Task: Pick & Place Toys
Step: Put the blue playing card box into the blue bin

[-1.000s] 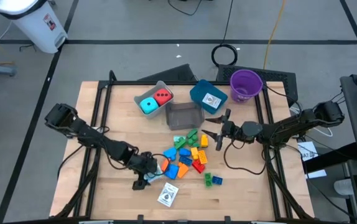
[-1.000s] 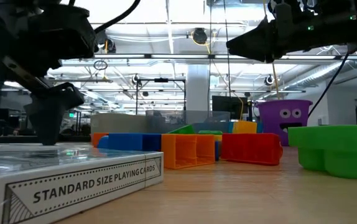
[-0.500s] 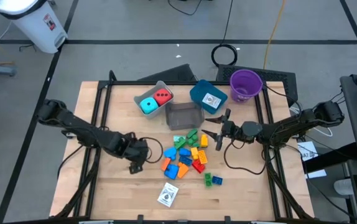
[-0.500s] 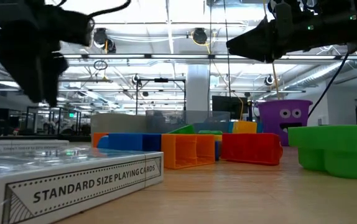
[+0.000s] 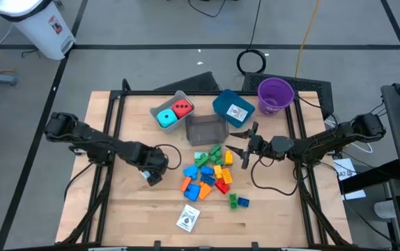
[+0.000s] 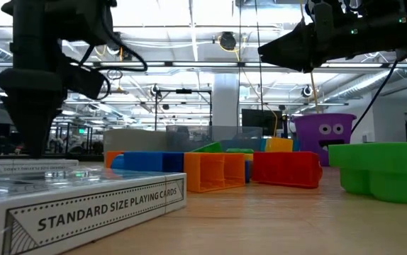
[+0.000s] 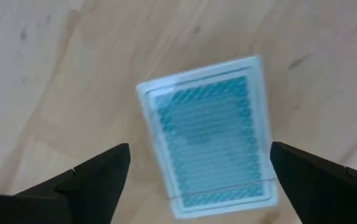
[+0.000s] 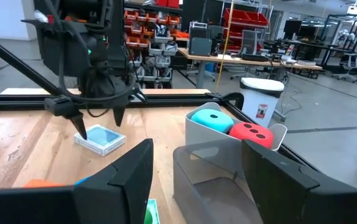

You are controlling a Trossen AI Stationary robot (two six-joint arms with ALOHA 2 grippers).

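Note:
A card box (image 7: 209,130) with a blue patterned back lies flat on the table. My left gripper (image 7: 198,148) is open above it, one finger on either side, touching nothing. The box also shows in the right wrist view (image 8: 101,138), below my left gripper (image 8: 96,121). In the high view my left gripper (image 5: 151,172) stands left of the pile of coloured bricks (image 5: 210,174). A second card box (image 5: 188,218) lies near the front edge. My right gripper (image 5: 240,146) is open and empty, right of the pile.
A grey bin (image 5: 186,97) holds a cyan cube (image 5: 165,117) and a red cube (image 5: 182,108). Beside it stand a dark bin (image 5: 207,129), a teal bin (image 5: 221,104) with a card in it, and a purple cup (image 5: 275,94). A green brick and a blue brick lie apart at front right.
My left gripper has gone from beside the front card box toward the table's far and left edges. It rose on the way and has come down again over the other card box.

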